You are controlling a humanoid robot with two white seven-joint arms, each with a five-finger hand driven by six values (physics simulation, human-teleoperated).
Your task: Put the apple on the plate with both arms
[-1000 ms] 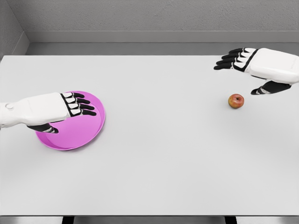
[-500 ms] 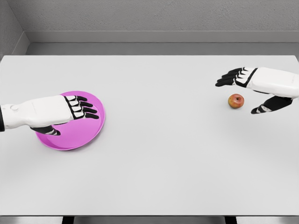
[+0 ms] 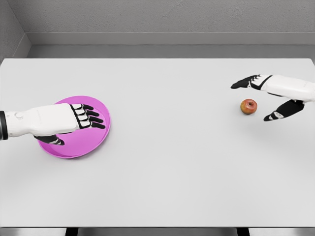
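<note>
A small red-and-yellow apple (image 3: 249, 106) rests on the white table at the right. My right hand (image 3: 259, 96) hovers just right of it, open, with the black fingers (image 3: 244, 83) stretched behind the apple and the thumb (image 3: 277, 113) in front; nothing touches the fruit. A magenta plate (image 3: 96, 137) lies flat at the left. My left hand (image 3: 81, 120) is over the plate, palm down, fingers spread and holding nothing. It covers much of the plate's middle.
The white table (image 3: 167, 162) runs to a grey back wall; its front edge is at the bottom of the view. Nothing else lies on it.
My right hand has dropped and tilted, bringing fingers and thumb down around the apple's level. The left hand moved slightly rightward over the plate. The apple has not moved.
</note>
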